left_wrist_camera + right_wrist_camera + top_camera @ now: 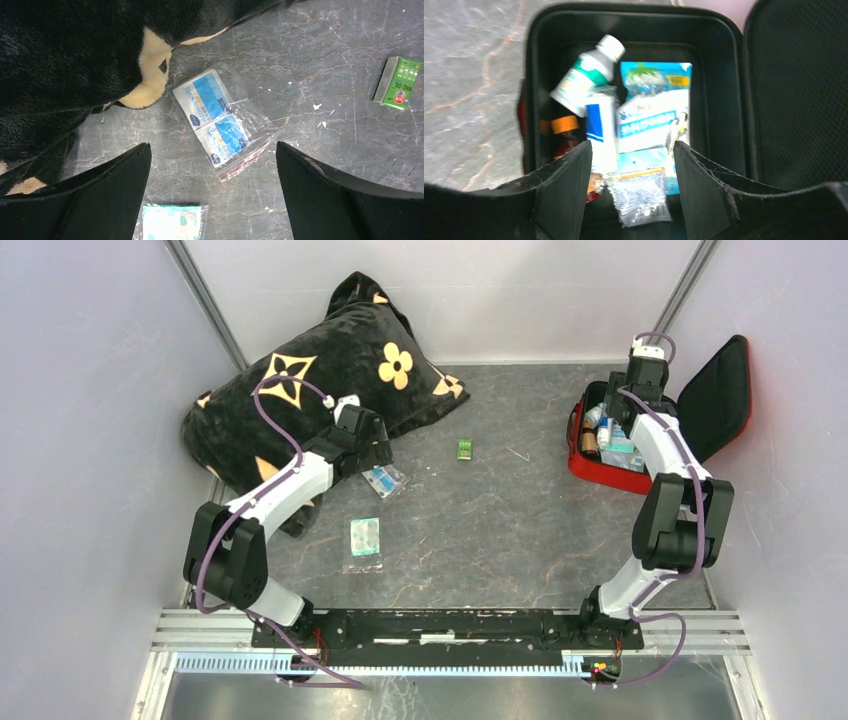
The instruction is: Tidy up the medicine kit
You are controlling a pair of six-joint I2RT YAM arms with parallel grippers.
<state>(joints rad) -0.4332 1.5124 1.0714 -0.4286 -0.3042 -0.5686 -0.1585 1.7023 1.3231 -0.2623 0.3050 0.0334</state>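
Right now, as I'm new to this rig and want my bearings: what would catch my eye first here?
The black pillow with gold flowers at far left dominates. At far right lies the open red medicine kit, crammed with bottles and packets, the right claw open above it. A bag of alcohol wipes lies under the open left claw.

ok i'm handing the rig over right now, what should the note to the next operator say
Left gripper: open, empty, hovering over the bag of alcohol wipes beside the pillow.
Right gripper: open, nothing gripped, above the medicine kit, which lies open at the right of the table.
Done: a white bottle and blue packets, among other items, are in the kit.
Left: the wipes, the teal packet and the green box lie out on the table; then probably close the kit.
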